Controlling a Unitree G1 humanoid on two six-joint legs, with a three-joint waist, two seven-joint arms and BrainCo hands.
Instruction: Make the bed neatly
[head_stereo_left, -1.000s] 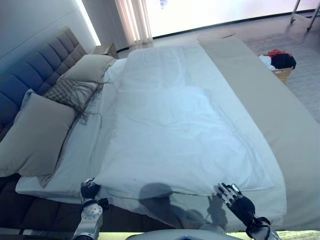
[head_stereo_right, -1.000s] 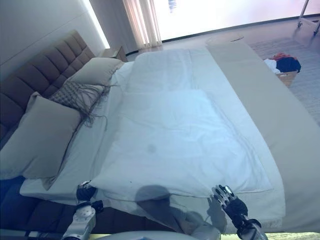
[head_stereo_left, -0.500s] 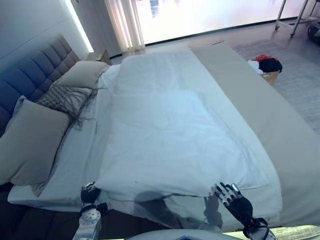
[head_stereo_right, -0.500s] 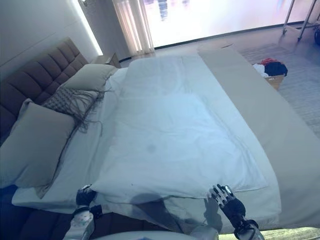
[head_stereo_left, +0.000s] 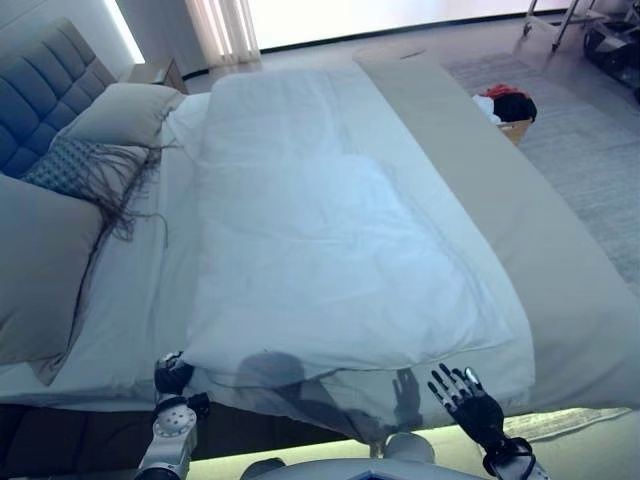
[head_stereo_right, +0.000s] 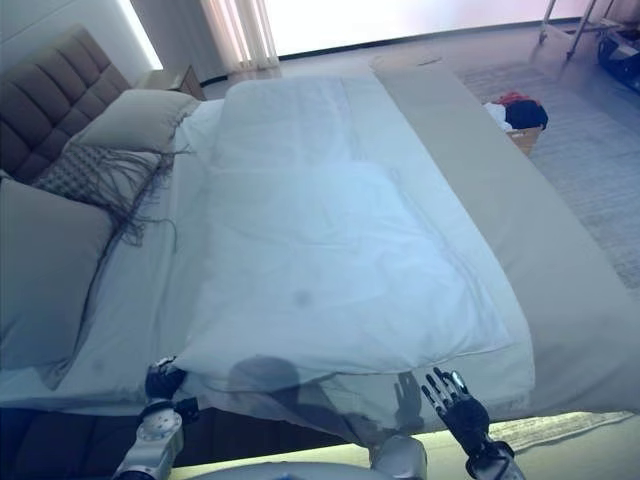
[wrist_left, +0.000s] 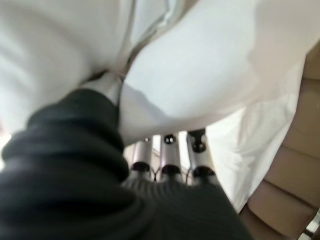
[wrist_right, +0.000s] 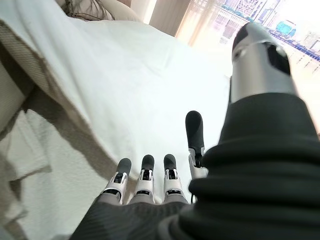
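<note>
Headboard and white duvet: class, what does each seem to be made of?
Headboard: looks like padded upholstery, fabric or leatherette, matte, judging by its tufted square panels. White duvet: soft woven cloth, probably cotton, matte, shown by its creases and limp drape.

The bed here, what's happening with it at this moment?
The robot stands at the near side of the bed, working on the white duvet. Its left hand is at the duvet's near corner, and its wrist view shows the thumb tucked into the fabric with cloth bunched over the fingers. The right hand hovers open just off the near edge, holding nothing. Pillows sit by the headboard.
</note>
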